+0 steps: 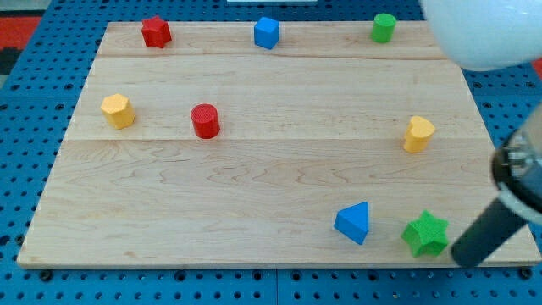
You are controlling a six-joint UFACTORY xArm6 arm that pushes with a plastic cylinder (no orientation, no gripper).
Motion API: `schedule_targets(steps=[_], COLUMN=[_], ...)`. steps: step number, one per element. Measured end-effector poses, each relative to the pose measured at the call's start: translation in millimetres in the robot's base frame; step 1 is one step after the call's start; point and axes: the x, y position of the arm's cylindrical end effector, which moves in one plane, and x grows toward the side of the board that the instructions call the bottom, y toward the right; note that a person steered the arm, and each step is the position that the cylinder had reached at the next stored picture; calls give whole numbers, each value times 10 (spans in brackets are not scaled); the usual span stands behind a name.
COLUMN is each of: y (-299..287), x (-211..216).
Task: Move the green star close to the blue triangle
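The green star (425, 233) lies near the board's bottom right corner. The blue triangle (353, 223) lies just to its left, with a small gap between them. My dark rod comes in from the view's right edge, and my tip (460, 256) rests just right of and slightly below the green star, close to it or touching it.
On the wooden board (254, 195): a red star (156, 31), a blue cube (266, 32) and a green cylinder (384, 27) along the top; a yellow hexagonal block (117, 111) and a red cylinder (205, 120) at left; a yellow block (417, 134) at right. White arm body (483, 34) at top right.
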Motion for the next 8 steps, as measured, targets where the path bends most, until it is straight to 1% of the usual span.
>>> schedule_targets(steps=[1,2,4,6,8], y=[-351,-492,-503,-467,-779], x=[1,1,-2,-190,-295])
